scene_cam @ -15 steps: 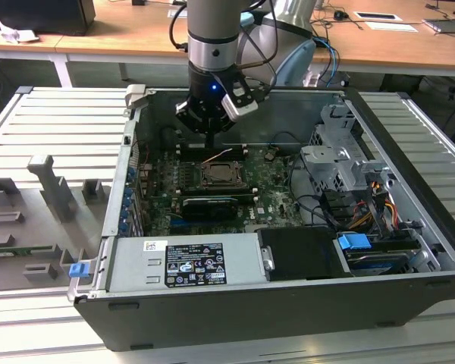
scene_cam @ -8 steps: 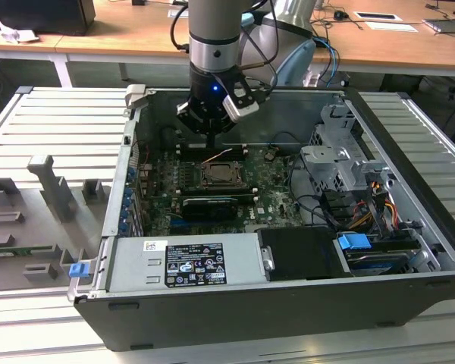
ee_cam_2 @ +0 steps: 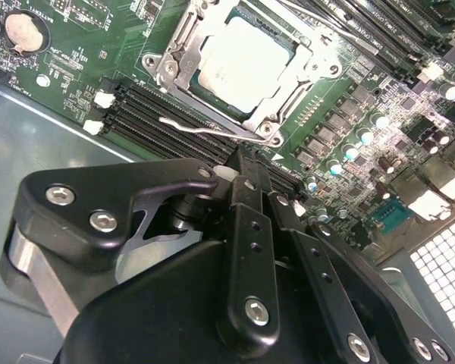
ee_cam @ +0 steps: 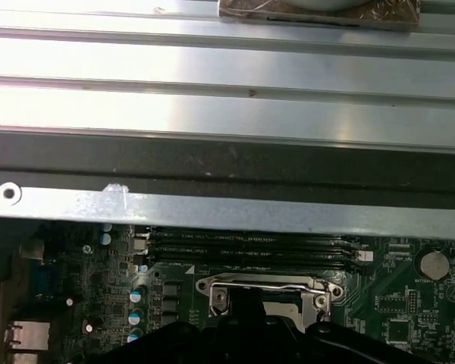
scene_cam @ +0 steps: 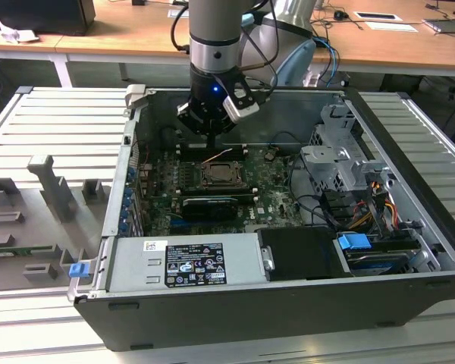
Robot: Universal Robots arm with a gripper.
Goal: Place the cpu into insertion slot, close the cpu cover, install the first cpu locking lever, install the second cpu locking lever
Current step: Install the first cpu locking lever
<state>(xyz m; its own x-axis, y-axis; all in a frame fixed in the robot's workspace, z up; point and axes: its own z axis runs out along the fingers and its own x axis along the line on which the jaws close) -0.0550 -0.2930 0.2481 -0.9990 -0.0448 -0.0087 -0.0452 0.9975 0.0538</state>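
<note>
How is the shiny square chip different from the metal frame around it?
The cpu is a solid, smooth, pale silver square; the cpu cover is a grey metal frame with an open middle. The cpu is smaller and shows through that window, while the cpu cover reaches wider, past its edges. Both are square and lie flat on the green motherboard.

- The computer case (scene_cam: 288, 303) lies open on the slatted desk (scene_cam: 53, 129).
- The motherboard (scene_cam: 269, 199) lies flat inside the case.
- The cpu (ee_cam_2: 241, 62) sits in the insertion slot (ee_cam_2: 284, 53), with the cpu cover (ee_cam_2: 174, 64) framing it.
- The memory slots (ee_cam_2: 167, 114) lie just beside the socket.
- The end effector (scene_cam: 212, 145) hangs above the board, behind the socket in the exterior view.
- The drive cage (scene_cam: 337, 163) stands at the exterior view's right.
</note>
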